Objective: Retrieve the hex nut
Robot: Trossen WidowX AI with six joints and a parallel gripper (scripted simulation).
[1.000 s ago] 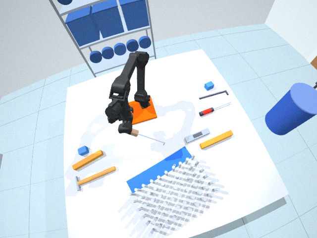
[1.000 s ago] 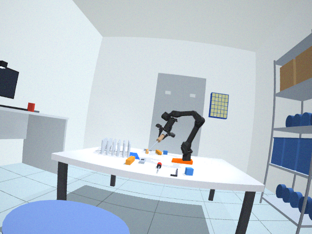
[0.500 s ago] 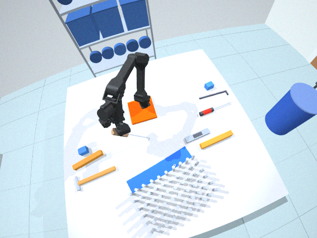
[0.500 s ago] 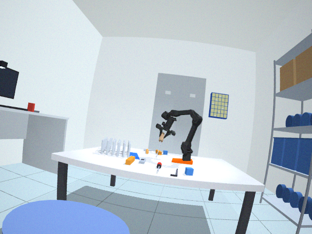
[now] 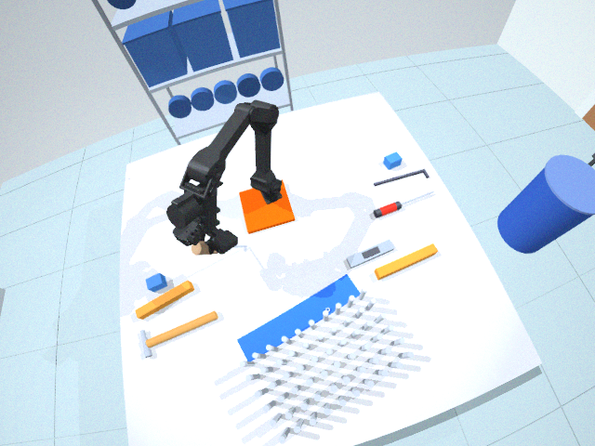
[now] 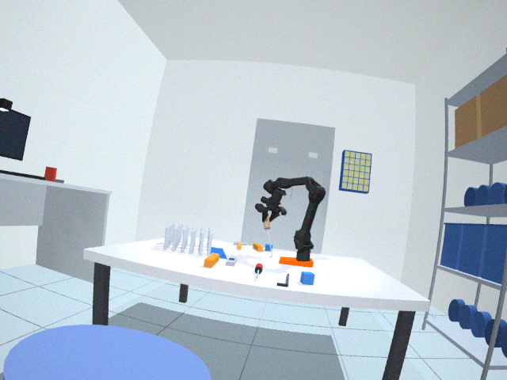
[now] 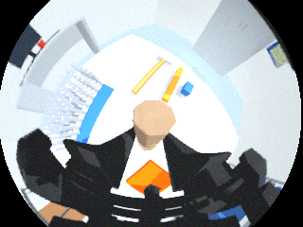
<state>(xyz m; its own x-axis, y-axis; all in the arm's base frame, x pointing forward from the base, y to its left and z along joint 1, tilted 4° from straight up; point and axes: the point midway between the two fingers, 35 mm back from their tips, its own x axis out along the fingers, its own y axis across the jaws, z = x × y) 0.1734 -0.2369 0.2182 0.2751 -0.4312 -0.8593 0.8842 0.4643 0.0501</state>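
Note:
My gripper (image 5: 207, 246) (image 6: 267, 218) (image 7: 150, 130) is shut on the wooden handle (image 5: 199, 248) (image 6: 267, 224) (image 7: 154, 117) of a hook tool, held above the table between the orange base and the left-hand tools. Its thin shaft (image 6: 269, 240) points down, with its tip low over the table. The small nut (image 5: 327, 309) lies at the spacer-side edge of the blue taped strip (image 5: 284, 321) (image 6: 218, 252) (image 7: 98, 108), close to the front row; whether it touches a spacer cannot be told. The metal spacers (image 5: 323, 373) (image 6: 185, 240) (image 7: 71, 104) stand upright.
A hammer (image 5: 182, 329) (image 7: 149, 77), orange bar (image 5: 165, 300) and blue block (image 5: 156, 282) lie left. Another orange bar (image 5: 406, 262), a grey device (image 5: 370, 254), red screwdriver (image 5: 387, 209), black hex key (image 5: 400, 177) and blue block (image 5: 392, 161) lie right.

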